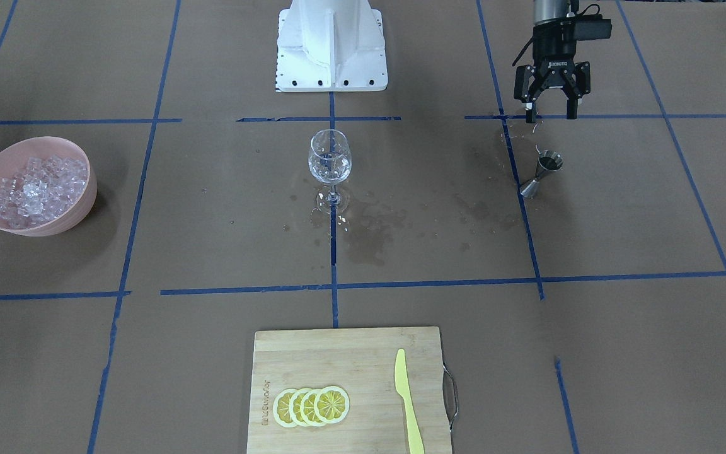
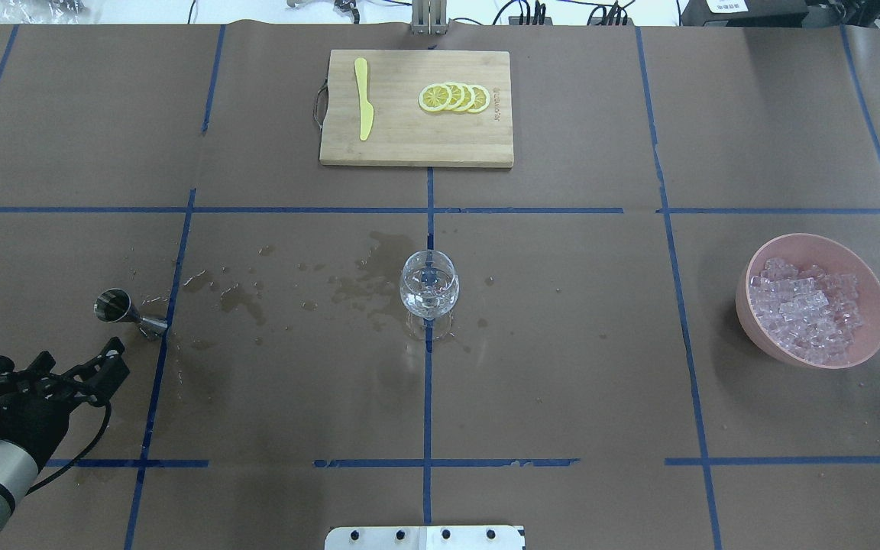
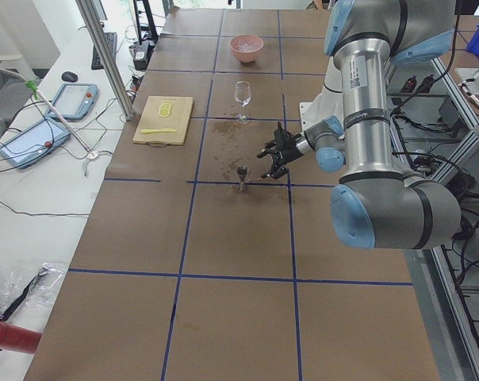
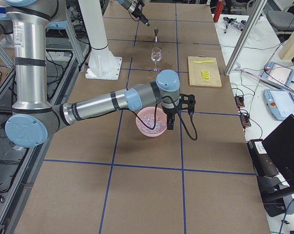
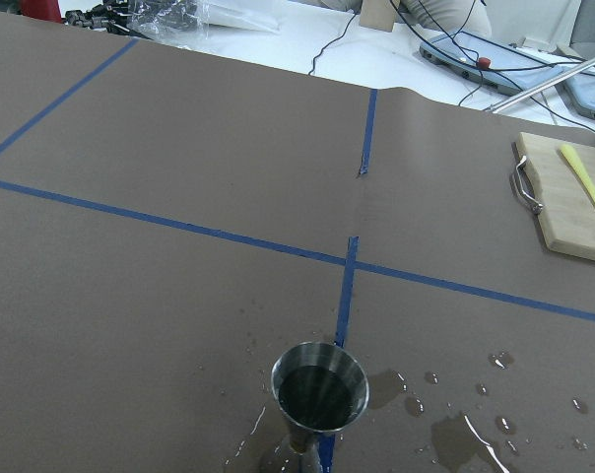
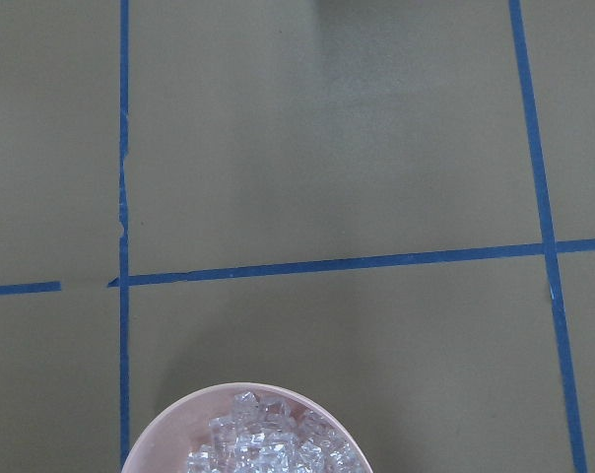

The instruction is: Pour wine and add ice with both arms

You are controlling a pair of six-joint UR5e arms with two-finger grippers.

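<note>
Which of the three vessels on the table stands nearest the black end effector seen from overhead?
The small metal jigger, just beyond the left end effector; the wine glass stands mid-table and the pink bowl at the far side.

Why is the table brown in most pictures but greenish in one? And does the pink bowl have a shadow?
Right wrist view: the paper-covered table looks olive-green, likely a camera colour cast. Front-facing view: the round pink bowl throws a soft dark shadow on the picture's right. Left wrist view: the wet splashes glint white.
</note>
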